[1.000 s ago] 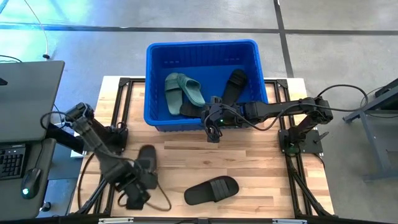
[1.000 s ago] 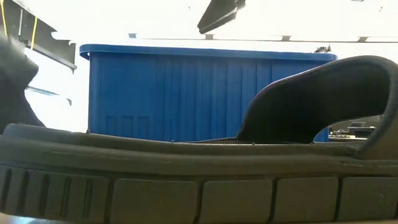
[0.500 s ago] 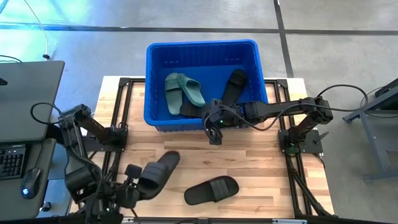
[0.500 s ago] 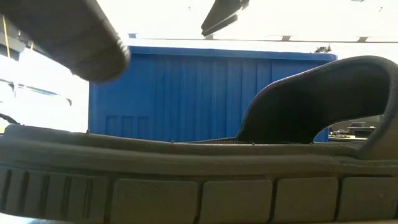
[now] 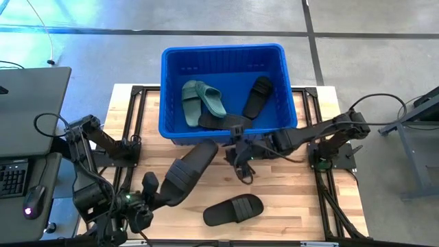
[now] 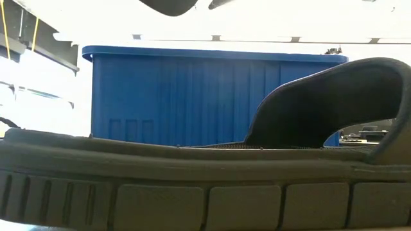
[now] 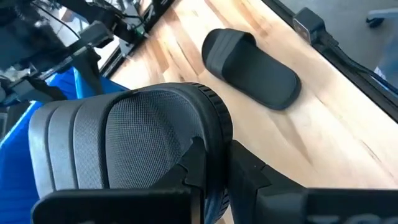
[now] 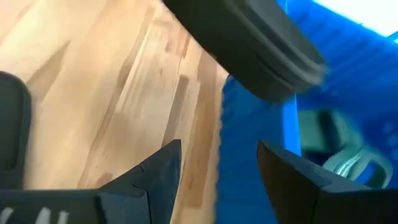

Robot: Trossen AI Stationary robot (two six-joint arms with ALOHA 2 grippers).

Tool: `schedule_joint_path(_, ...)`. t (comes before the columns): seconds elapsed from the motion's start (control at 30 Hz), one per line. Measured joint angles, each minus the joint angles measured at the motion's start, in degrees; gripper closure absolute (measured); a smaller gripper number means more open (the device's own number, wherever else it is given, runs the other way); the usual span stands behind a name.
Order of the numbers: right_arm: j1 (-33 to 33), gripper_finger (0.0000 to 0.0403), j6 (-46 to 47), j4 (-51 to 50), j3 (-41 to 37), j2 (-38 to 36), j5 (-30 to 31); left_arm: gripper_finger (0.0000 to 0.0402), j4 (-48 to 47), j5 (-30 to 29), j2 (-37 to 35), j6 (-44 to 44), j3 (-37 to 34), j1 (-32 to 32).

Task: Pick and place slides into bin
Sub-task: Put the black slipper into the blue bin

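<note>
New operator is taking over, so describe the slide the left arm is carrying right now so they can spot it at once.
Start at the blue bin at the table's far edge. Just in front of its near wall a black slide hangs tilted in the air, clamped by the left gripper. The other loose black slide lies flat on the wood, and the rest are inside the bin.

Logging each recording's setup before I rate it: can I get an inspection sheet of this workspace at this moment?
Surface: wooden table on a black frame.
Job's things: blue bin holds green slides and black slides; one black slide on the table; one lifted black slide.
Clutter: nothing seen.
Grippers: left gripper shut on the lifted black slide, its heel pointing toward the bin; right gripper open, over the table just in front of the bin.
Cables: black cables along the right arm.
Surroundings: grey floor, a keyboard at left.
</note>
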Motion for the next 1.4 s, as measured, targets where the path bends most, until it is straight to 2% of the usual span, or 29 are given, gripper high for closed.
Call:
schedule_joint_path(0.27, 6.1, 0.0203, -6.2, 4.0, 0.0, -0.1, 12.8, 0.0378, 2.1, 0.7, 0.0, 0.8, 0.0, 0.0)
schedule_joint_path(0.33, 7.0, 0.0203, -7.2, 4.0, 0.0, -0.1, 14.3, 0.0378, 2.3, 0.7, 0.0, 0.8, 0.0, 0.0)
schedule_joint_path(0.5, 7.9, 0.0203, -10.3, 5.6, 0.0, 0.2, 11.6, 0.0378, 2.7, 1.1, 0.0, 0.9, 0.0, 0.0)
schedule_joint_path(0.67, 8.5, 0.0203, -18.6, 12.4, 0.0, 0.7, 12.6, 0.0378, 5.0, 1.1, 0.0, 3.2, 0.0, 0.0)
schedule_joint_path(0.83, 7.9, 0.0203, -22.0, 15.9, 0.0, 0.8, 2.8, 0.0378, 6.9, 1.1, 0.0, 6.2, 0.0, 0.0)
schedule_joint_path(0.9, 7.6, 0.0203, -21.6, 15.6, 0.0, 0.8, 1.3, 0.0378, 6.9, 1.1, 0.0, 6.4, 0.0, 0.0)
schedule_joint_path(1.2, 5.4, 0.0203, -22.7, 15.7, 0.0, 4.4, 3.4, 0.0378, 8.0, -0.2, 0.0, 9.7, 0.0, 0.0)
schedule_joint_path(1.4, 5.1, 0.0209, -26.4, 17.1, 0.0, 6.1, 11.2, 0.0378, 8.5, 0.2, 0.0, 9.7, 0.0, 0.0)
